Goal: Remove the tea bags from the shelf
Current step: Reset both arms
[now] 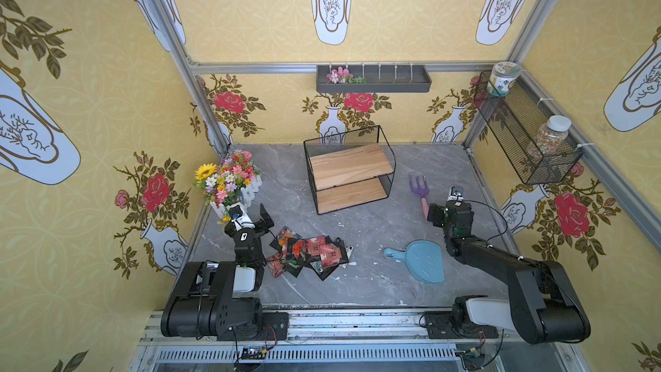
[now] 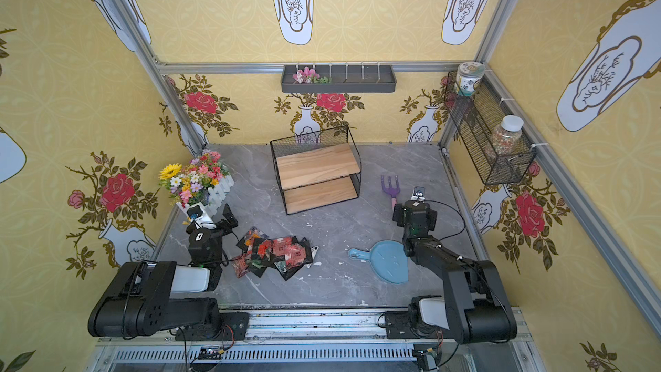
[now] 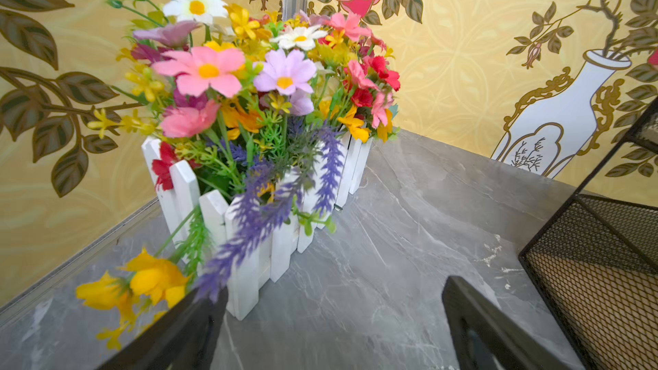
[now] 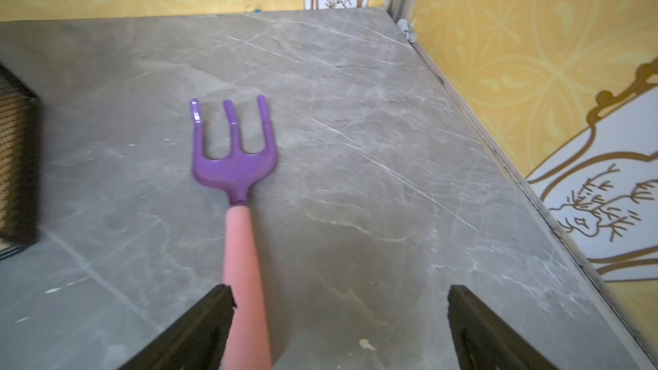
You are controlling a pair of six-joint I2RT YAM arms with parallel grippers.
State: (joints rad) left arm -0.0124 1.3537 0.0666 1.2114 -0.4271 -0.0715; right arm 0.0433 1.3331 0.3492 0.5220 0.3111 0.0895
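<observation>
Jaws on both arms are spread about as wide as they go, and neither pair has hold of anything. The left jaws sit right by the white picket flower box. In the left wrist view a purple sprig droops across one finger, but I can't tell if it touches. The right jaws straddle the pink handle of the purple garden fork, which runs just beside one finger, not clamped.

The tea bags are in a messy pile on the table near the left arm, well apart from the shelf, with none on its two wooden boards. A blue dustpan lies near the right arm.

The wrist views only catch a mesh corner of the shelf, not the pile. Both top views show the pile, but not the gap of the right jaws.
</observation>
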